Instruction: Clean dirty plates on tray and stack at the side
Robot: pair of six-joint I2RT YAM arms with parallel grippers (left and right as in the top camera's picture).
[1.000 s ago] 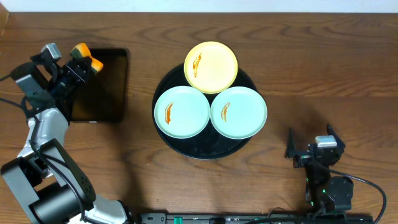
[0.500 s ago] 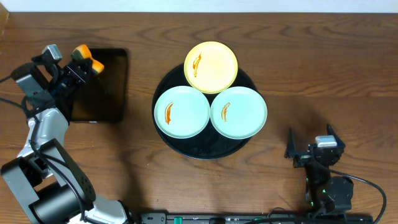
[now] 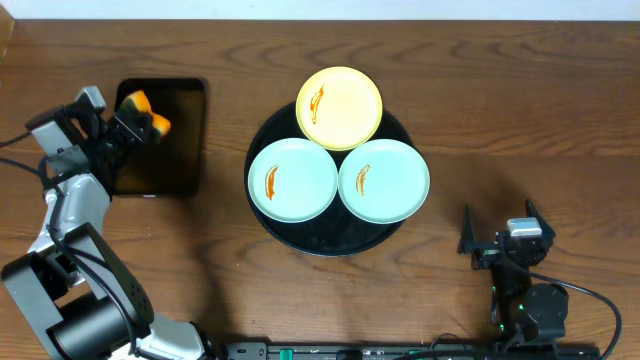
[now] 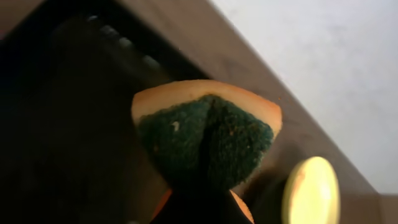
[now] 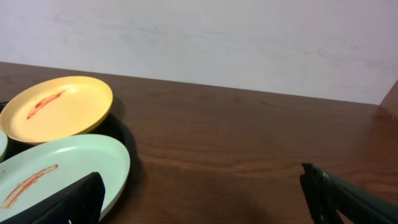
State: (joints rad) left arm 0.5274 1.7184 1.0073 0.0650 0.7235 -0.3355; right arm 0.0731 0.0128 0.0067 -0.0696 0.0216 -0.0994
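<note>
Left gripper: fingers pinching sponge, green scour face outward. Held over small tray, well left of round tray.
Right gripper: fingers spread wide, empty, right of round tray.
Plates: three on round tray, all smeared.
Step, judged: sponge in grip, wiping not begun.
Next: lower sponge over small tray, open gripper.

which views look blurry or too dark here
Overhead: sharp and evenly lit. Left wrist: sponge fills the close-up, slightly soft; rectangular tray behind it nearly black. Right wrist: yellow plate crisp, gripper fingers dark blurred silhouettes.
</note>
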